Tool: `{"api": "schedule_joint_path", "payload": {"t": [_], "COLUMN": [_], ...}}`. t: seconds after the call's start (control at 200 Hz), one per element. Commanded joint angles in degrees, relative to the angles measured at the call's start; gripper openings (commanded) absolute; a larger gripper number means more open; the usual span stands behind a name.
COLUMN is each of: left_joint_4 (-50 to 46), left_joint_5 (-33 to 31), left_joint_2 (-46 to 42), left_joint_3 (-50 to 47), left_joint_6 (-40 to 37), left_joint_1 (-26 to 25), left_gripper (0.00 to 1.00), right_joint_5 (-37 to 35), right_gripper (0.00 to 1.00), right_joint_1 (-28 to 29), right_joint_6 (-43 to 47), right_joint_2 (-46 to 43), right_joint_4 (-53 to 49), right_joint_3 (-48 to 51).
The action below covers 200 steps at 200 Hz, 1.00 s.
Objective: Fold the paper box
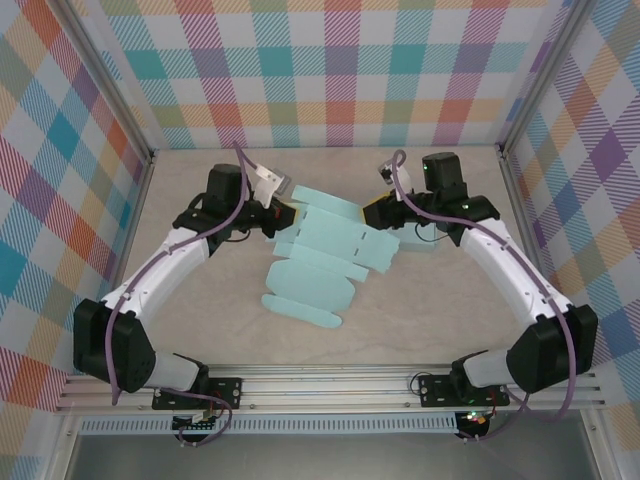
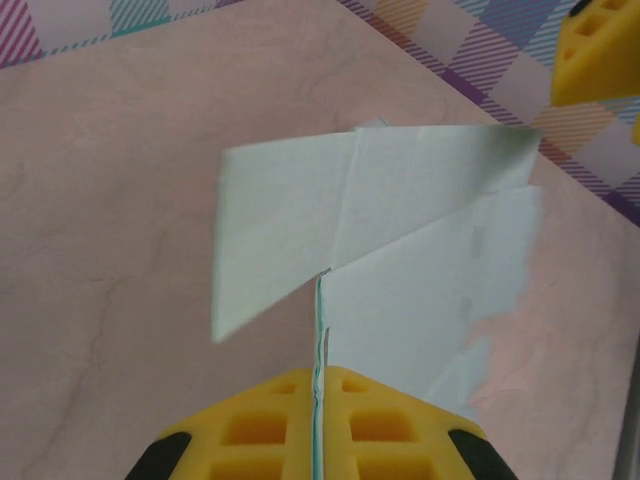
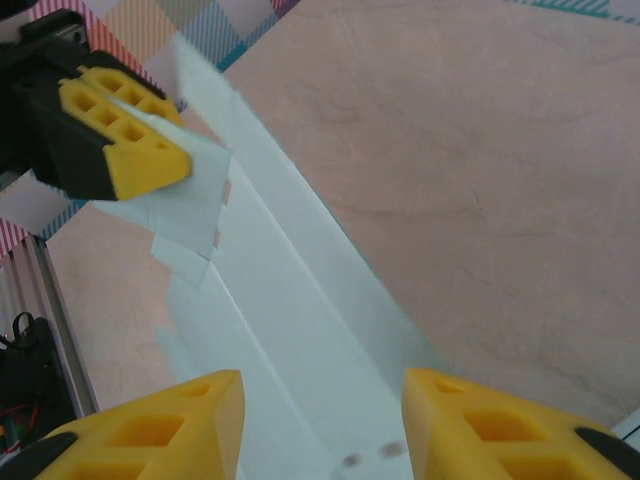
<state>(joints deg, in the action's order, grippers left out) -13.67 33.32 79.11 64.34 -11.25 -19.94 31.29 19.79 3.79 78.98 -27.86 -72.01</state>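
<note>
The paper box is a pale teal cut-out held up over the middle of the table by its upper left part. My left gripper is shut on a thin edge of that part. In the left wrist view the sheet runs edge-on between the yellow pads of the left gripper, and the paper box spreads out beyond them. My right gripper is at the box's upper right end. In the right wrist view the right gripper stands open, its fingers wide apart on either side of a long panel of the paper box.
Checked cloth walls close in the back and both sides of the beige table. An aluminium rail carrying both arm bases runs along the near edge. The left gripper shows at the upper left of the right wrist view.
</note>
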Motion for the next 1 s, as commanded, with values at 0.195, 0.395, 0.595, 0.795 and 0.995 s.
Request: {"api": "schedule_joint_path", "payload": {"t": [0.195,0.395,0.595,0.795,0.995], "left_joint_4": [13.49,12.31,9.68,10.14,10.22], "left_joint_5": [1.68,3.19,5.72,6.14,6.91], "left_joint_2": [-2.49,-2.07,-1.11,0.05,1.0], "left_joint_3": [-5.12,-4.62,-3.69,-3.04,-2.2], "left_joint_6": [-11.41,-13.74,-15.64,-15.23,-14.77], "left_joint_1": [0.61,0.63,0.87,1.09,1.39], "left_gripper": [0.0,0.0,0.0,0.0,0.0], "right_joint_5": [6.11,1.67,-2.04,0.48,1.98], "right_gripper": [0.53,0.59,0.73,0.71,0.65], "right_joint_1": [0.02,0.75,1.74,2.01,2.18], "right_joint_6": [1.39,7.68,12.81,14.8,15.25], "right_joint_2": [8.88,12.76,13.3,13.17,14.14], "right_joint_4": [1.72,2.73,6.01,6.41,6.01], "right_joint_3": [-8.06,-10.52,-8.8,-6.99,-5.48]}}
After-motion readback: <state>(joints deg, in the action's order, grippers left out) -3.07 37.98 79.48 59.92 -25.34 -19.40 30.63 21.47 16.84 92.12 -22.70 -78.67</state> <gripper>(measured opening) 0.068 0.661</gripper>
